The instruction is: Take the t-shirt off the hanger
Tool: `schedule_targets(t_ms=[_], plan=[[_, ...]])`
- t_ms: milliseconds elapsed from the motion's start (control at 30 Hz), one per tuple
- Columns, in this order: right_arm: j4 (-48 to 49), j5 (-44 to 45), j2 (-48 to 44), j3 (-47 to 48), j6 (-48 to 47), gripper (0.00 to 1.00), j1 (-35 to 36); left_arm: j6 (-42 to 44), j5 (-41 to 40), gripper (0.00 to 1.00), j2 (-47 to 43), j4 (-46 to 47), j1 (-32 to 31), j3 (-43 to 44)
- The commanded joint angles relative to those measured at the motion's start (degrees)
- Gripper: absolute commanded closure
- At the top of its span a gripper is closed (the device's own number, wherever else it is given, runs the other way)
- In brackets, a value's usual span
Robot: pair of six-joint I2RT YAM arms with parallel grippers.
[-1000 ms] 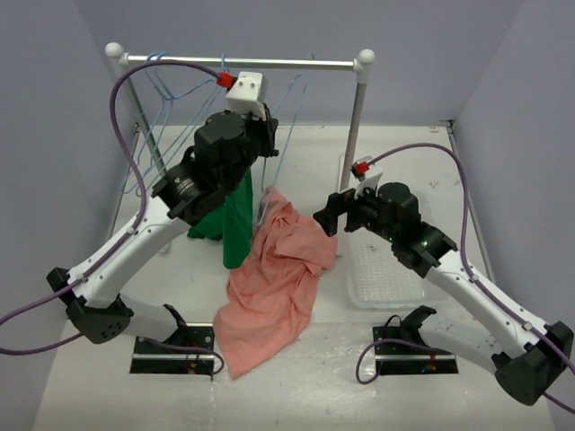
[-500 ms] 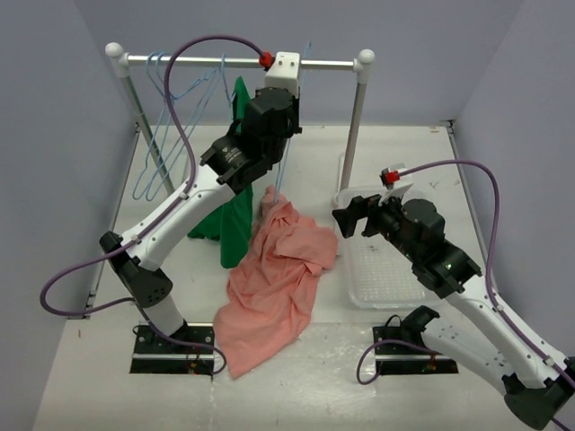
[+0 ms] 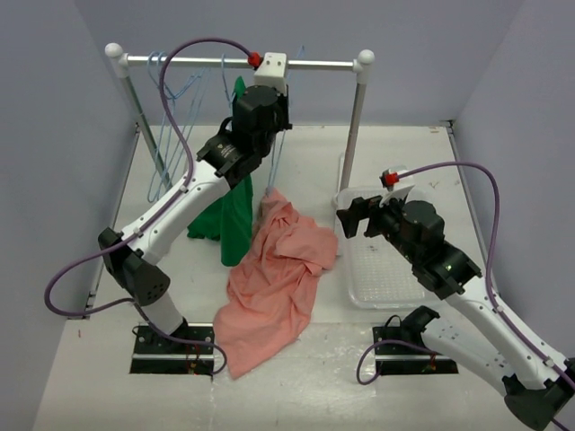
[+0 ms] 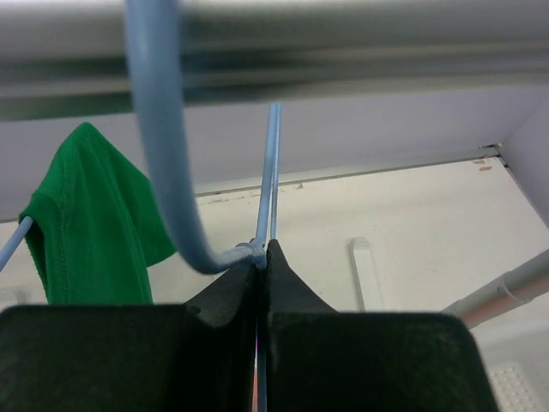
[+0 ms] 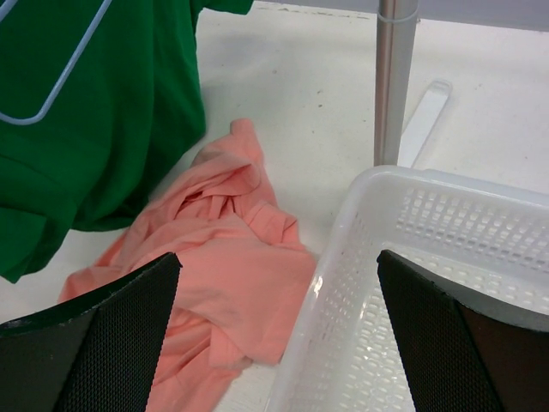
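The salmon-pink t-shirt [image 3: 274, 278] lies crumpled on the table, also seen in the right wrist view [image 5: 223, 257]. My left gripper [image 4: 264, 249] is raised to the rail [image 4: 343, 51] and shut on the neck of the light-blue hanger [image 4: 163, 154]. The hanger's hook curves up across the rail. Its thin wires run down toward the t-shirt's top fold; I cannot tell whether they touch it. My right gripper [image 3: 352, 215] [image 5: 279, 257] hangs open and empty over the t-shirt's right edge and the basket rim.
A dark green shirt [image 3: 229, 215] hangs from the rail [image 3: 198, 61] left of the held hanger. Several bare blue hangers [image 3: 162, 117] hang at the rail's left end. A white perforated basket [image 3: 386, 287] [image 5: 343, 257] stands beside the right rack post [image 3: 355, 117].
My left arm has shifted the hanger a little at the rail and lowered it slightly. My right arm has drawn back to the right, over the basket. The t-shirt stayed on the table.
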Motion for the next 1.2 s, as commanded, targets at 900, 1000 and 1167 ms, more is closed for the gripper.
schedule_targets(t_ms=[900, 1000, 1167], plan=[[-1.7, -16.9, 0.1, -0.7, 0.0, 0.01, 1.1, -10.7, 20.5, 0.00, -34.4, -14.1, -4.0, -18.8], [-3.0, -16.0, 2.5, -1.1, -0.6, 0.01, 4.8, -10.2, 27.0, 0.00, -39.1, -17.2, -4.0, -18.3], [-2.3, -10.9, 10.1, -1.3, -0.1, 0.01, 12.8, -12.2, 20.8, 0.00, -45.4, -26.3, -4.0, -18.2]])
